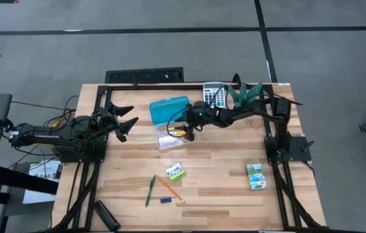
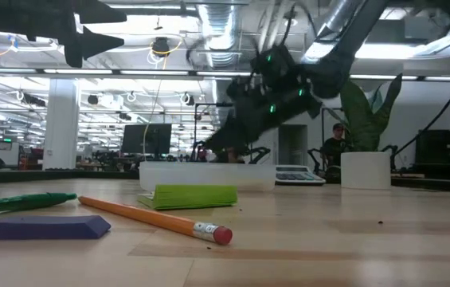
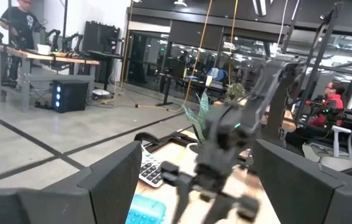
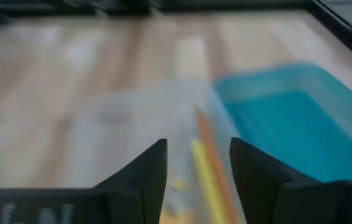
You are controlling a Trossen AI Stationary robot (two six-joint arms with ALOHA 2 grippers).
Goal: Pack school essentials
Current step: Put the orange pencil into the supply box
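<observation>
A clear pencil box (image 1: 170,138) with its blue lid (image 1: 168,109) swung open lies mid-table. My right gripper (image 1: 188,131) is open and hovers over the tray. In the right wrist view, my right gripper (image 4: 197,168) has a yellow pencil (image 4: 205,177) and an orange pencil (image 4: 202,127) lying in the tray between and beyond its fingers. On the table near the front lie a green-white block (image 1: 175,171), a green pen (image 1: 150,191), an orange pencil (image 1: 168,188), a small blue piece (image 1: 165,200) and a green-blue packet (image 1: 255,176). My left gripper (image 1: 122,123) waits open at the table's left, raised.
A grey calculator (image 1: 214,92) and a green potted plant (image 1: 244,94) stand by the far edge, behind the right arm. A dark cylinder (image 1: 105,215) lies at the near left corner. Bare wood lies between the box and the packet.
</observation>
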